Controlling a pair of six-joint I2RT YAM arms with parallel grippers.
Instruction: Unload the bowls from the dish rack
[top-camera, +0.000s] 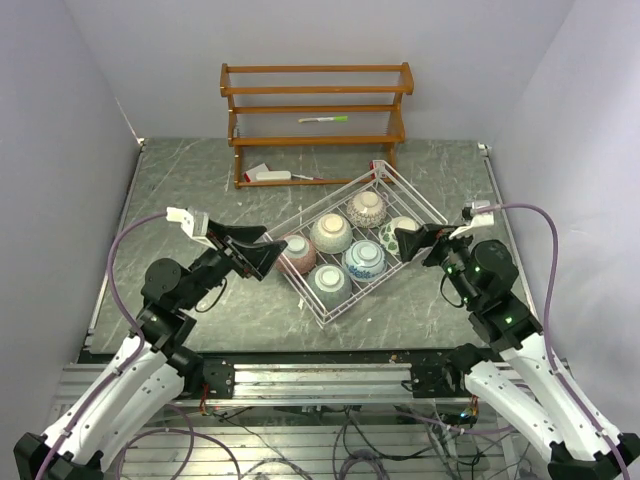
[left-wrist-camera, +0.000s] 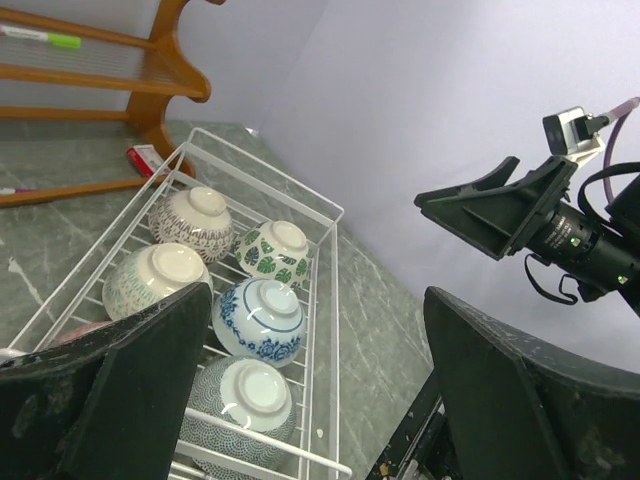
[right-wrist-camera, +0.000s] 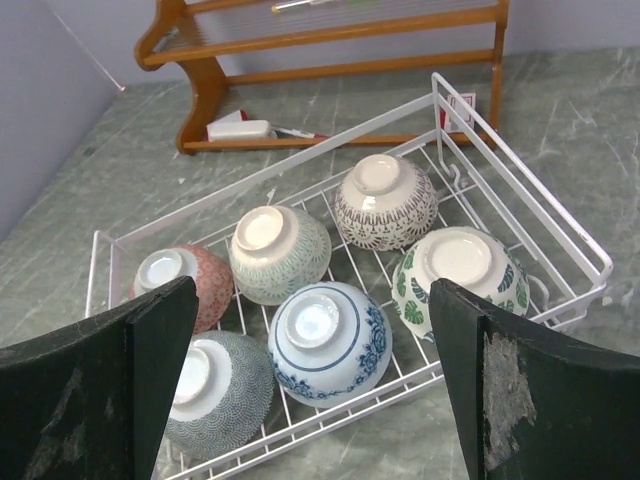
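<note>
Left gripper (top-camera: 270, 250) hangs at the left end of the dish rack (top-camera: 325, 204), jaws spread wide, nothing in them, tips just beside the pink bowl (top-camera: 297, 253). Right gripper (top-camera: 403, 240) is at the rack's right side, also wide open and empty, right next to the green-leaf bowl (right-wrist-camera: 460, 280). All six bowls are inside the rack, upside down with the foot rings up. Besides those two there's the cream one (top-camera: 331, 232), the brown-patterned one (top-camera: 367, 208), the blue-and-white one (top-camera: 364, 259) and the grey-teal one (top-camera: 329, 284) at the rack's near corner. Behind the rack stands a wooden shelf (top-camera: 315, 92) with a green-capped pen (top-camera: 323, 119) on it.
</note>
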